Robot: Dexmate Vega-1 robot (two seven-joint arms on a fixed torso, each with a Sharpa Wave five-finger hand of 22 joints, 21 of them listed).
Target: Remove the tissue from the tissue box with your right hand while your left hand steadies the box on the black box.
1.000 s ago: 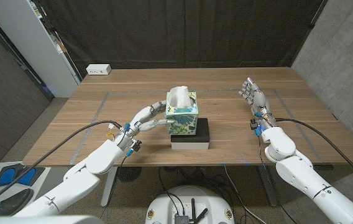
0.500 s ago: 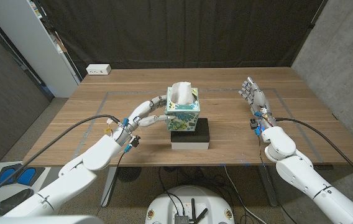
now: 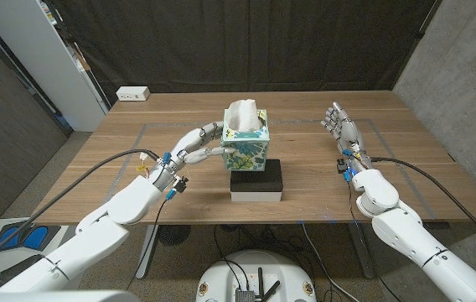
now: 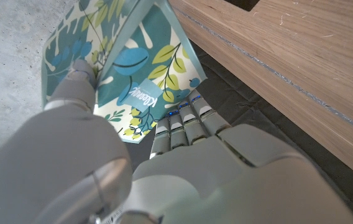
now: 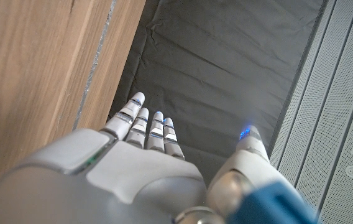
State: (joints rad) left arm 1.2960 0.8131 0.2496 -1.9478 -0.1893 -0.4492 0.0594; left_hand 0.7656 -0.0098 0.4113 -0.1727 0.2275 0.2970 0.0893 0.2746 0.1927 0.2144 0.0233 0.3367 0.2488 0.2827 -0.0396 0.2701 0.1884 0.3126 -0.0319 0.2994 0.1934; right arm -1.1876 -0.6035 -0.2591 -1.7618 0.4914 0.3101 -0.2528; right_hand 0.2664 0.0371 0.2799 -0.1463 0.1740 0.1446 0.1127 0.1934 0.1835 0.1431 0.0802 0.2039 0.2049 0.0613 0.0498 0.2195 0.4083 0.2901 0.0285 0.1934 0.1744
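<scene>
**Carrying the tissue box up from its perch**

Ranging across the wooden table (image 3: 322, 168), you have two arms in and a taped rectangle marked on the top. The black box (image 3: 256, 181) sits near the front edge, middle, its top bare, so the tissue box (image 3: 245, 149) is not set down on it: your left hand (image 3: 189, 151) holds it, apparently lifted just behind and above the black box, thumb on one face and fingers wrapped round the adjoining side. That side grip leaves the top opening free, which is likely the point. The tissue (image 3: 240, 115) stands up white out of the box's top, untouched.

Your right hand (image 3: 338, 126) waits well off to the right, fingers straight and apart, holding nothing, thumb clear of the others in its wrist view.

Lettering: the left wrist view shows "Kleenex" on a small blue label amid the leaf print. A white power strip (image 3: 132, 94) lies at the far left edge; nothing on it is legible.
</scene>
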